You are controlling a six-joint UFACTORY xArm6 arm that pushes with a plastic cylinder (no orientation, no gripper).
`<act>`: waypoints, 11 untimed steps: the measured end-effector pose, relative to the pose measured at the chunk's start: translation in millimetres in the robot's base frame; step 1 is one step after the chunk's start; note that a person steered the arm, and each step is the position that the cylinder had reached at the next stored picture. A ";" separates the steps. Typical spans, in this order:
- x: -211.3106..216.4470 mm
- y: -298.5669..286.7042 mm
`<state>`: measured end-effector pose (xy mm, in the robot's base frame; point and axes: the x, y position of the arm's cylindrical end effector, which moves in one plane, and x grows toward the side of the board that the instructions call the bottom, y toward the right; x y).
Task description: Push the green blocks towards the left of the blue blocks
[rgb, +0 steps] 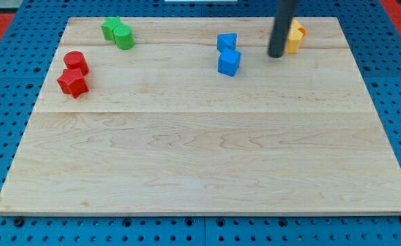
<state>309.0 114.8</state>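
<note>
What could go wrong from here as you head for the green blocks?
My tip sits at the view's top right beside the yellow blocks, with the blue blocks between it and the green blocks. A straight sweep across could knock the blue pair. The green pair lies near the board's top edge, so a badly angled push might slide one off. The red blocks sit nearby too.
</note>
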 end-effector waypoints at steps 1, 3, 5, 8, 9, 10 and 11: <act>63.3 -76.0; 63.1 -183.5; -36.0 -285.4; -116.3 -348.9; -93.2 -283.1; -54.7 -239.6; -11.4 -214.3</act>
